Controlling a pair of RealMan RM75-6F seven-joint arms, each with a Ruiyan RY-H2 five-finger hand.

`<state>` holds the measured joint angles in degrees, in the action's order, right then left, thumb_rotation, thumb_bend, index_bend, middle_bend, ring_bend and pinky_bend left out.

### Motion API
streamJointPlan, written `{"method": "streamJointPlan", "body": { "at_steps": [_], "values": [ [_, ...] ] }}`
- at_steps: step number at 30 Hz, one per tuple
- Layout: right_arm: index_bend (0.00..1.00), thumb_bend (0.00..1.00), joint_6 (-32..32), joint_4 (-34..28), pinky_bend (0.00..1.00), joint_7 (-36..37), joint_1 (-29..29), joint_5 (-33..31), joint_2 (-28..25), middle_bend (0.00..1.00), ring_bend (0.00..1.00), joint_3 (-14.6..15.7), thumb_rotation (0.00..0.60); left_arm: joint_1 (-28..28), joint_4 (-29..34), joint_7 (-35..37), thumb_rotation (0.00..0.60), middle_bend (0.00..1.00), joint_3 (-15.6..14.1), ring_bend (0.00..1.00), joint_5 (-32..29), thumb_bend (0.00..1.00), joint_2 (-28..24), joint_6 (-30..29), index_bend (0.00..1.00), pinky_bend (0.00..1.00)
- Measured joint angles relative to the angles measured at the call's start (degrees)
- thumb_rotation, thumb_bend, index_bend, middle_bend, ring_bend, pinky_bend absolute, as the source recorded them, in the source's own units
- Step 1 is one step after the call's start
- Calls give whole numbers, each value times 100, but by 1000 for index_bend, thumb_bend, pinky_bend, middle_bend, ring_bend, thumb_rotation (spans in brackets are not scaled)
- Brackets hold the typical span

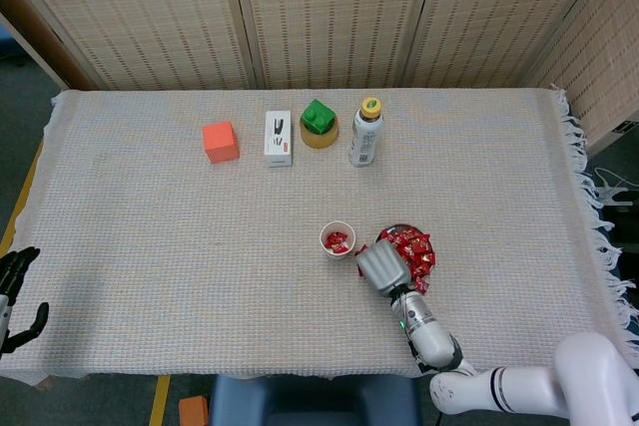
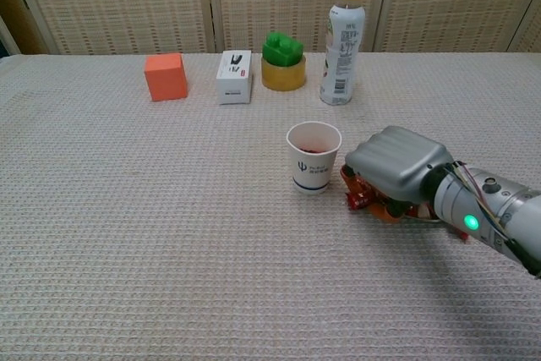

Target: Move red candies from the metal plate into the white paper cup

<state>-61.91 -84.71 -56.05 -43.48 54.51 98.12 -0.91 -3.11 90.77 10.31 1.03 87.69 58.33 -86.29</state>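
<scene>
**Operator:** Red foil-wrapped candies [image 1: 411, 246] are heaped on the round metal plate [image 1: 390, 231], which sits just to the right of the white paper cup [image 2: 314, 156] as the head view shows it. Several pieces already lie inside the cup. How should the remaining pieces be expected to handle?

**Technician:** As a judgement: each piece is light and small, with a crinkly, slippery wrapper. The wrapper yields; the core is probably firm. Take hold across the body of a single piece at the edge of the heap, not by the twisted wrapper ends, which are likely to slide out. A light pinch should suffice.

**Operator:** State of the right hand [image 2: 394, 166]?

**Technician:** It rests palm-down over the plate's cup-side edge, with red wrappers visible beneath it in the chest view. The grey back of the hand hides the fingers, so it cannot be determined whether they pinch a candy or are merely curled above the pile.

**Operator:** And the left hand [image 1: 14, 284]?

**Technician:** Idle at the left table edge, well apart from the work, fingers apart, holding nothing.
</scene>
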Motion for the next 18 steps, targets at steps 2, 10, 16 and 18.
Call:
{"method": "streamJointPlan", "body": {
  "at_steps": [2, 10, 16, 18],
  "values": [
    [525, 371, -37, -86, 1000, 56, 21, 79, -63, 813, 855, 4, 600, 2, -2, 8, 600, 37, 4, 3, -10, 482, -1, -2, 0, 223],
    [528, 371, -363, -880, 1000, 467, 164, 576, -617, 813, 855, -66, 600, -5, 11, -28, 600, 37, 11, 3, -28, 483, 10, 14, 0, 223],
    [523, 371, -527, -1379, 1000, 844, 200, 868, -927, 813, 855, -341, 600, -22, 24, -53, 600, 37, 20, 4, -57, 481, 17, 54, 0, 225],
    [523, 372, -533, -1396, 1000, 879, 175, 883, -923, 813, 855, -440, 600, -25, 25, -57, 600, 38, 20, 3, -60, 481, 18, 58, 0, 225]
  ]
}}
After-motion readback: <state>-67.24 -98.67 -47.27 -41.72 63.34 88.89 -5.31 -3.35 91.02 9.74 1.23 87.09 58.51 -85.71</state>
